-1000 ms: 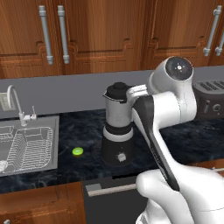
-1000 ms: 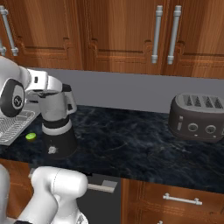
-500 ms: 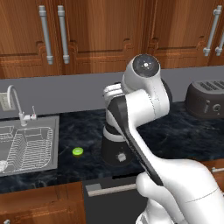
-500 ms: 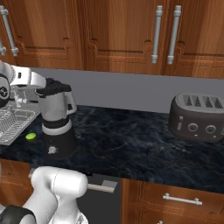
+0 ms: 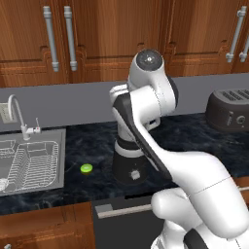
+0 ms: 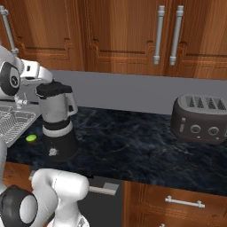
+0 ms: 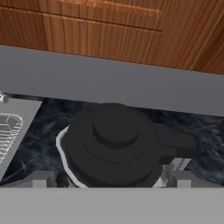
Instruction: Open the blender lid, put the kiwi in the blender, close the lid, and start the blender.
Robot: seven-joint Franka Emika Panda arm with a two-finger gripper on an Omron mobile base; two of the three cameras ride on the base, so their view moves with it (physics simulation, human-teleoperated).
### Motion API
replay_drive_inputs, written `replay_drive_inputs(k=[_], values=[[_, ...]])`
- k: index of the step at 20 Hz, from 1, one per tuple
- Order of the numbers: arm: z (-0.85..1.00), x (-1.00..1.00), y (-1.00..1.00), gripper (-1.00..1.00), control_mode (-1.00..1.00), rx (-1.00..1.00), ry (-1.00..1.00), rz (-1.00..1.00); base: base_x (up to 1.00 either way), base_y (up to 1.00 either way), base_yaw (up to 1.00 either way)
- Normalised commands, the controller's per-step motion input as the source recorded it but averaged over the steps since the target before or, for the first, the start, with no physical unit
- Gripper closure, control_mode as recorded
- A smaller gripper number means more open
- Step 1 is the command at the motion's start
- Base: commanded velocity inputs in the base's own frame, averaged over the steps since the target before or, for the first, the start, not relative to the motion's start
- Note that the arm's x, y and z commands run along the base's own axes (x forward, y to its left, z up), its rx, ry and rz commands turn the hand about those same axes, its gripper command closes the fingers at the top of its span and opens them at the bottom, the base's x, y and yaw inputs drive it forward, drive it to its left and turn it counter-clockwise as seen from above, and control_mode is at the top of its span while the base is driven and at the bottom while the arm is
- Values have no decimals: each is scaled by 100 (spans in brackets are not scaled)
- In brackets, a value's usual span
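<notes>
The blender (image 6: 55,122) stands on the dark counter with its black base (image 5: 129,168) and white knob (image 5: 135,174) facing forward. Its black lid (image 7: 114,146) sits on the jar's mouth, raised centre knob (image 7: 114,126) on top, and is also seen from the side as the lid (image 6: 52,88). My gripper (image 7: 110,179) hangs just above the lid, open, with one fingertip (image 7: 39,178) on each side of it and nothing held. In the left base view my arm hides the jar. The kiwi (image 5: 86,168) lies on the counter left of the base, also visible as the kiwi (image 6: 31,138).
A steel sink (image 5: 53,138) with a wire rack and a faucet (image 5: 19,114) lies left of the kiwi. A dark toaster (image 6: 199,119) sits far right on the counter. Wooden cabinets hang above the grey backsplash.
My arm has swung left, bringing the hand from beside the blender to over its lid. Blender, lid and kiwi have stayed put.
</notes>
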Motion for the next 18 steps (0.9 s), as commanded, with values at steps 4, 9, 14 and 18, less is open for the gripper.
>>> replay_drive_inputs(k=[4,9,14,18], values=[[-7,37,-6,-100,-100,0,1,0,0,0,0],[-9,30,-3,-100,-100,0,2,0,0,0,0],[-7,31,-8,-100,-100,1,2,0,0,0,0],[-7,13,-4,-100,-100,0,0,0,0,0,0]])
